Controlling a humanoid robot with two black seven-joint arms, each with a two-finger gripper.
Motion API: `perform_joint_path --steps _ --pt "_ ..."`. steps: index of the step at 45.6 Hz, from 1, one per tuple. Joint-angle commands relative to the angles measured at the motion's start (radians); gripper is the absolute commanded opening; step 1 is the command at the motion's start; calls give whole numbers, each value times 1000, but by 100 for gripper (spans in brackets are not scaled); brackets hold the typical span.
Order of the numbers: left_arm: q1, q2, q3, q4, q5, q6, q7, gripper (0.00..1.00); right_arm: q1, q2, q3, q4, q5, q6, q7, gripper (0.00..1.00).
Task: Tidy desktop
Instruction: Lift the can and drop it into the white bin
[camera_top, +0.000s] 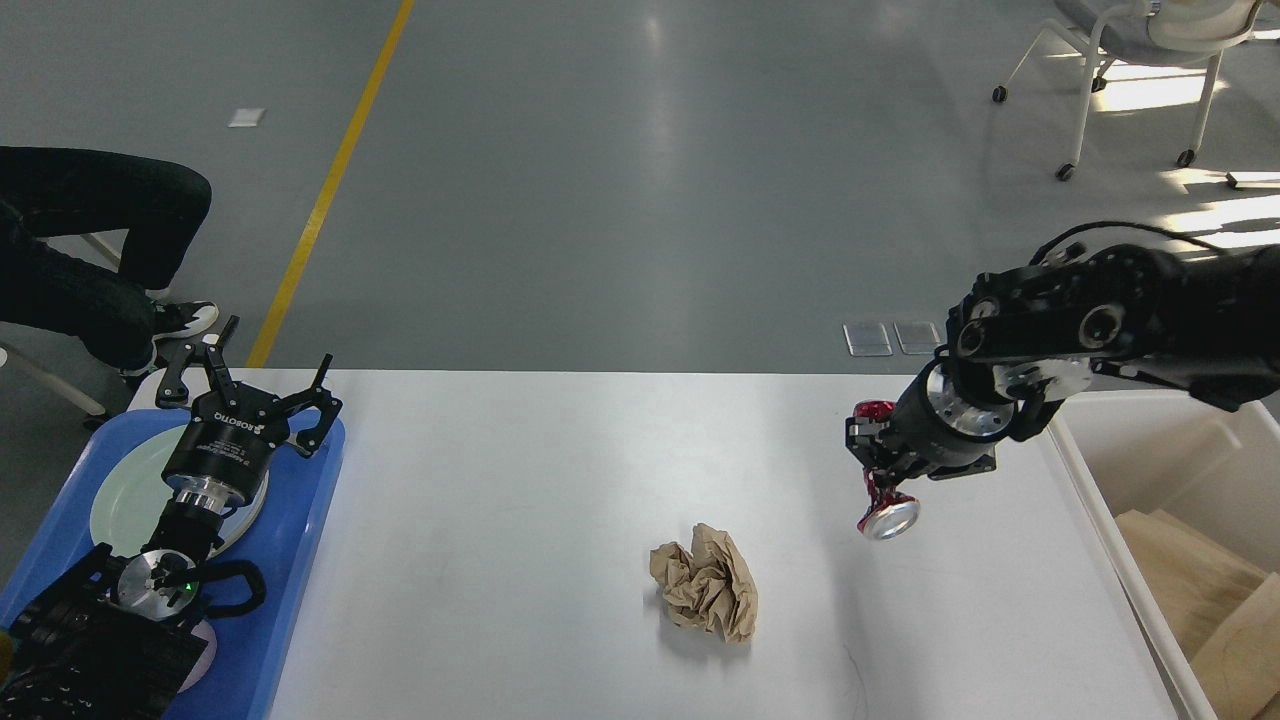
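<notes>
Bench (560, 470), white with rounded corners, filling the lower half of the head view, grey floor (640, 200) beyond. Crumpled brown paper (706, 596) resting on the bench near its front middle, touching nothing else. Right gripper (874, 470), at the far end of the black arm entering from the right, raised above the right part of the bench and pinching a crushed red can (882, 505); can clear of the surface, tilted, its silver end facing down and toward the viewer. Can and paper well apart.

Cream-white bin (1120, 560) just beside the right edge of the bench, holding brown cardboard or paper pieces (1190, 590). Right gripper near the bin's far-left corner but over the bench, not over the bin.

Blue tray (300, 560) on the left end of the bench, carrying a pale green plate (125, 500). Left gripper (245, 385) positioned over the far end of the tray, fingers spread wide, grasping nothing; left arm covering part of the plate.

Yellow line (330, 190) running diagonally across the floor at upper left. Seated person's dark-trousered legs (90, 240) and a black-and-white shoe (185, 320) at the left edge, beyond the tray. White wheeled chair (1130, 60) at upper right, beside patches of sunlight on the floor.
</notes>
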Motion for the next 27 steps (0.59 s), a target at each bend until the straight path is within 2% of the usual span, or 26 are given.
perform_joint_path --steps 1,5,16,22,27 --pt "0 0 0 0 0 0 0 97 113 -105 1 1 3 152 3 0" --pt "0 0 0 0 0 0 0 97 208 -182 0 -4 3 235 6 0" --pt "0 0 0 0 0 0 0 97 469 -322 -19 -5 4 373 11 0" --pt "0 0 0 0 0 0 0 97 489 -340 -29 -22 3 363 9 0" --pt "0 0 0 0 0 0 0 97 418 -346 -57 -128 3 343 9 0"
